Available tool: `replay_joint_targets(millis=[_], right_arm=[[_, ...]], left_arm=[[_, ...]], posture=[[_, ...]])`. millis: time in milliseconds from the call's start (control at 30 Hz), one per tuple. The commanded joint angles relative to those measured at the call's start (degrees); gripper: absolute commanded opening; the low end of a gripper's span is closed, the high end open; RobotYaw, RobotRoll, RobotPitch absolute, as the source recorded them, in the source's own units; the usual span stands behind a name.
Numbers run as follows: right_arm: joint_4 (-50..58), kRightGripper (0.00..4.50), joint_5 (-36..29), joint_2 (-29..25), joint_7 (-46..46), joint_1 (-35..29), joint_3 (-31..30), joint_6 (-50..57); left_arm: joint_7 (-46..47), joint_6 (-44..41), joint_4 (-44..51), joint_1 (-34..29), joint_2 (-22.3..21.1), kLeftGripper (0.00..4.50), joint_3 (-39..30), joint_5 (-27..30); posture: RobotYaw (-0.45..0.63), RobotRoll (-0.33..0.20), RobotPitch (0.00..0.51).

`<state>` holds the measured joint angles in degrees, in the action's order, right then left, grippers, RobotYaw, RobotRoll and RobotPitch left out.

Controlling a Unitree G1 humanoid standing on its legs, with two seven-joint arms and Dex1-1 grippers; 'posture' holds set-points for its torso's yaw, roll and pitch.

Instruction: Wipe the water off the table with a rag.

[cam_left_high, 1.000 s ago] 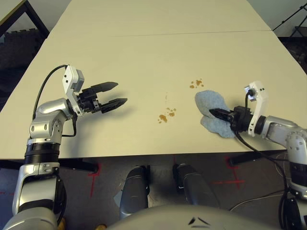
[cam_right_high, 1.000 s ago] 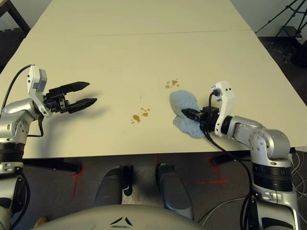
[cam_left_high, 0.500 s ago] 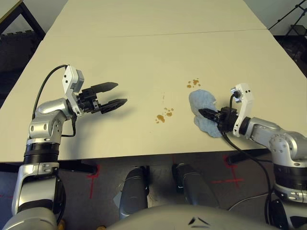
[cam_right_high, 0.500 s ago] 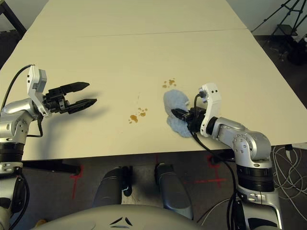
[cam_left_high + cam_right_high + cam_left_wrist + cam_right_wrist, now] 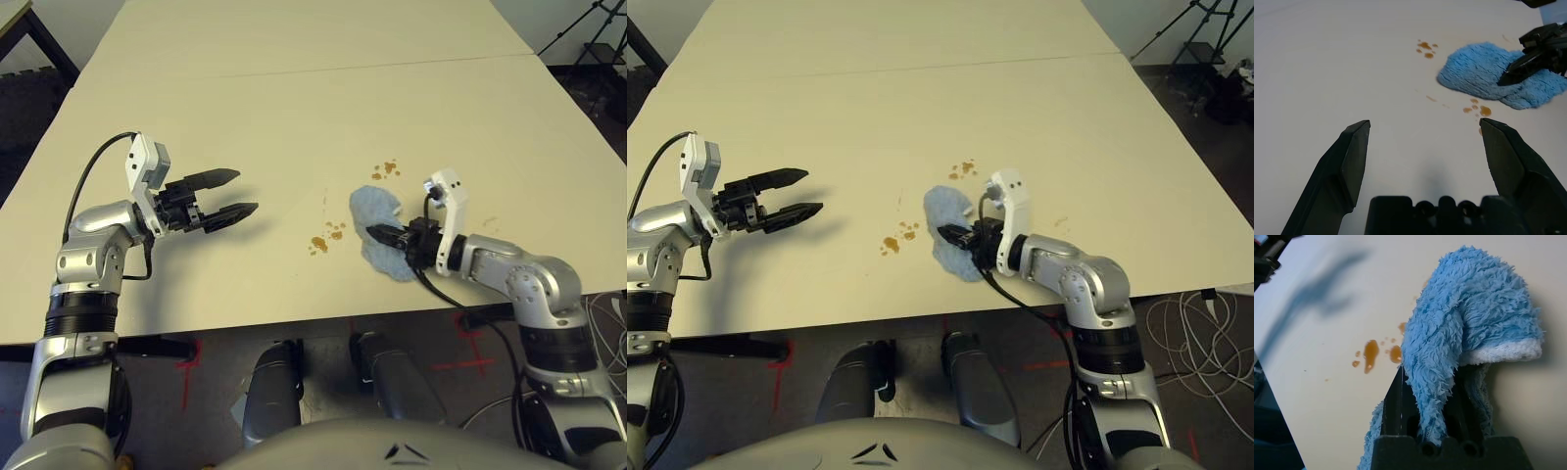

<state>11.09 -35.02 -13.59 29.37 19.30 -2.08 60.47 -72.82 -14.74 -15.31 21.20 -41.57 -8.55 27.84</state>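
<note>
On the table [image 5: 274, 127], rag [image 5: 376, 208] beside orange-brown spots [image 5: 319, 243].

Light-blue fuzzy rag [image 5: 377, 211], bunched, on pale tabletop [image 5: 274, 127]; orange-brown water spots [image 5: 319, 244] beside it.

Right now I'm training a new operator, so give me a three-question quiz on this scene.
1. Which gripper holds the rag?
2. True or false: the left gripper stands open above the table.
3. Fill in: the orange-brown water spots lie in ____ main clusters near the rag.

Key: 1. The right gripper. 2. True. 3. Two.
</note>
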Motion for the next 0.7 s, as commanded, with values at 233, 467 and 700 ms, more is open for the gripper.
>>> replay_joint_targets(millis=[233, 467, 700], right_arm=[[-7.0, 0.14, 3.2, 5.8, 1.1, 1.8, -10.5, 0.2], [-11.0, 0.13, 5.7, 9.7, 2.0, 4.2, -14.2, -2.0], [-13.0, 0.13, 7.3, 12.3, 3.5, 5.1, -17.3, -2.8]], left_arm=[[-0.2, -1.9, 3.9, -2.6, -1.1, 4.5, -0.9, 0.7], [-1.5, -4.1, 6.0, -4.5, -1.9, 4.5, -0.8, 1.4], [-1.6, -5.0, 7.7, -5.9, -2.3, 4.5, -0.9, 2.0]], posture=[[-0.1, 0.0, 0.238], [-0.1, 0.0, 0.238], [-0.09, 0.0, 0.237]])
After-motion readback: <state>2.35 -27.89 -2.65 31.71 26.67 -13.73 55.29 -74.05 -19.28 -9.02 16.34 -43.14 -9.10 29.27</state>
